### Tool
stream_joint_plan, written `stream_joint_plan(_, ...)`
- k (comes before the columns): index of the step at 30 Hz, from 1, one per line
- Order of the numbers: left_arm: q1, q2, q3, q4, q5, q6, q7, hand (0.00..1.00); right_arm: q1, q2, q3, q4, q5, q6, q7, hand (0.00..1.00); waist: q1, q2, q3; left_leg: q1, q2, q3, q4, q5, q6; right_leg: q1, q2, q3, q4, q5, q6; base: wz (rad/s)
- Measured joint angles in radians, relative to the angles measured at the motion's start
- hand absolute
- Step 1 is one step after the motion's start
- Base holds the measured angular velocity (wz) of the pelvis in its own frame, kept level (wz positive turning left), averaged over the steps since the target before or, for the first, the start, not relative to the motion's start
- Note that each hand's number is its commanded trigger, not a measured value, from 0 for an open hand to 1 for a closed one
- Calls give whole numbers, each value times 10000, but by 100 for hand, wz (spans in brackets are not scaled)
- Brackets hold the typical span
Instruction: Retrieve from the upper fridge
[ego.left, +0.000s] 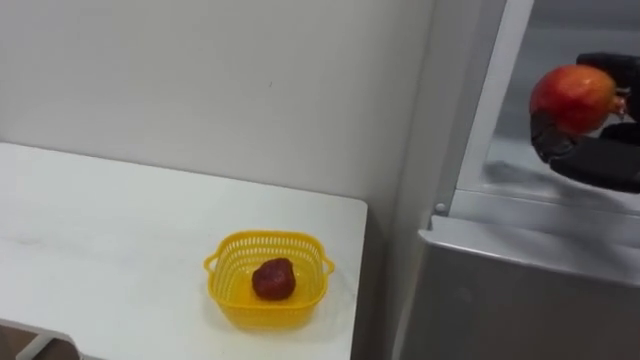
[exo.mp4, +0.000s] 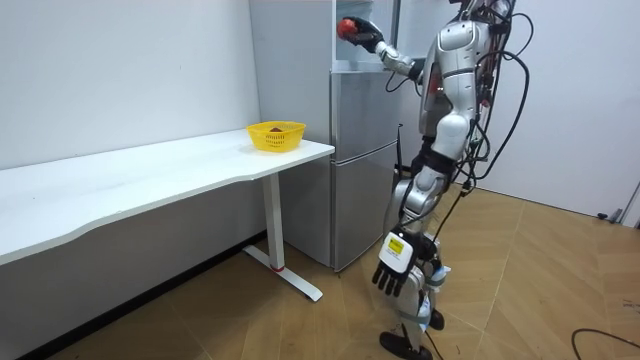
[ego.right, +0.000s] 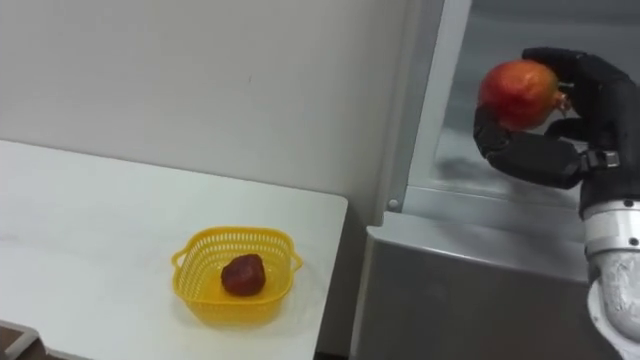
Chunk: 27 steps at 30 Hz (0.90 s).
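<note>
One red fruit (ego.right: 518, 93), perhaps a pomegranate, gripped by the right hand (ego.right: 545, 155) before the fridge (ego.right: 470, 290); left hand (exo.mp4: 398, 270) hangs loose.

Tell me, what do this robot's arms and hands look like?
The right hand is black, with chunky fingers, and sits on a round silver-grey forearm. The left hand is black too, with a white and yellow tag at its back.

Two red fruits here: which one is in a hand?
The brighter orange-red fruit, gripped by the right hand at the upper fridge. The darker red fruit lies in the yellow basket on the table.
</note>
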<state>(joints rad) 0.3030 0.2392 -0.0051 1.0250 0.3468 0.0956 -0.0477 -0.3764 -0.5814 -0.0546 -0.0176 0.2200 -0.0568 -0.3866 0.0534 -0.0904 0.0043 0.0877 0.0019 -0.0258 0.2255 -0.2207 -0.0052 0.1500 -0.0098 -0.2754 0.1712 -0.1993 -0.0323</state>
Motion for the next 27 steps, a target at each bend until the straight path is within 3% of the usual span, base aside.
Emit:
stream_joint_plan(3, 39, -70, 2, 216, -34, -153, -58, 0, 105, 105, -134, -287, -440, -116, -212, 100, 1, 100, 24, 74, 21, 118, -56, -3, 1, 3, 11, 144, 11, 0, 0, -10)
stream_joint_plan(8, 160, -180, 5, 598, -339, -282, -14, 0, 1168, 391, -455, -1970, -738, -444, -763, 100, 10, 303, -69, 117, 24, 215, -135, -3, 5, -59, 24, 317, 12, -6, 8, -8)
stream_joint_plan(14, 93, -267, -3, 789, -340, -523, -2, 0, 1456, 1054, -447, -2924, -1574, -877, -970, 100, -178, 251, -41, 114, 22, 214, -132, -2, 5, -40, 30, 308, -29, -6, 8, 0)
stream_joint_plan(19, -68, -268, -3, 1055, -397, -612, 110, 0, 1709, 1322, -440, -3718, -1983, -1174, -818, 100, -174, 236, -31, 119, 16, 221, -133, -2, 5, -47, 27, 334, -29, -11, 14, 0)
stream_joint_plan(27, -277, -343, -4, 1375, -392, -618, 180, 0, 1733, 1808, -5, -4518, -4124, -1402, -677, 100, 46, 279, -15, 127, 37, 444, -142, -3, 4, -127, 42, 553, -32, -18, 21, -7)
